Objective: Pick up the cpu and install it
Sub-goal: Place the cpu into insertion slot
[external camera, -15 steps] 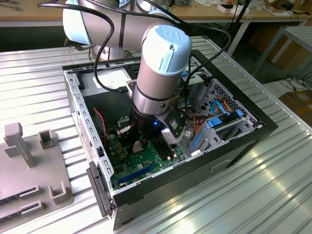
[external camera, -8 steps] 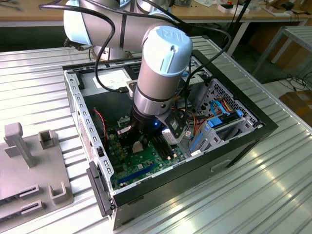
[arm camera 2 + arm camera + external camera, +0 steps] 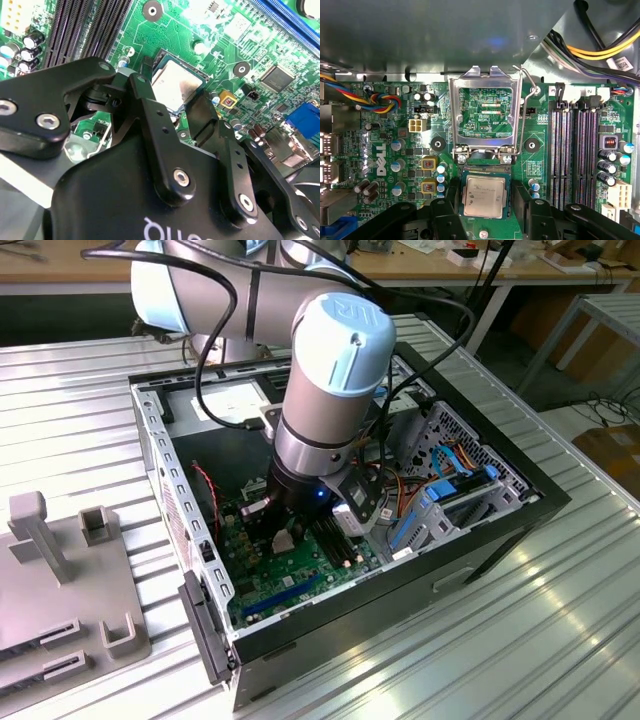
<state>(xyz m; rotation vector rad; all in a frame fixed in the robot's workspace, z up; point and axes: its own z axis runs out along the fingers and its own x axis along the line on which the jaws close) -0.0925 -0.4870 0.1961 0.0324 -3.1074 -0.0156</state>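
We rate the cpu point(image 3: 482, 197) light, thin and stiff but fragile, w/ a slick metal lid, so hold should go on two opposite board edges. It lies flat in the socket point(image 3: 485, 171) on the mobo point(image 3: 540, 170), load plate point(image 3: 485, 80) hinged up. Arm wrist points straight down into the pc case point(image 3: 525, 495), gripper point(image 3: 485, 202) low over the board, jaws spread slightly wider than the chip and straddling it, no contact visible.

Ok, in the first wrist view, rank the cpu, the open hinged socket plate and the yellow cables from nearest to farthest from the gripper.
1. cpu, between the fingers.
2. hinged plate, raised open just behind it.
3. yellow cables, farthest, off to one side.
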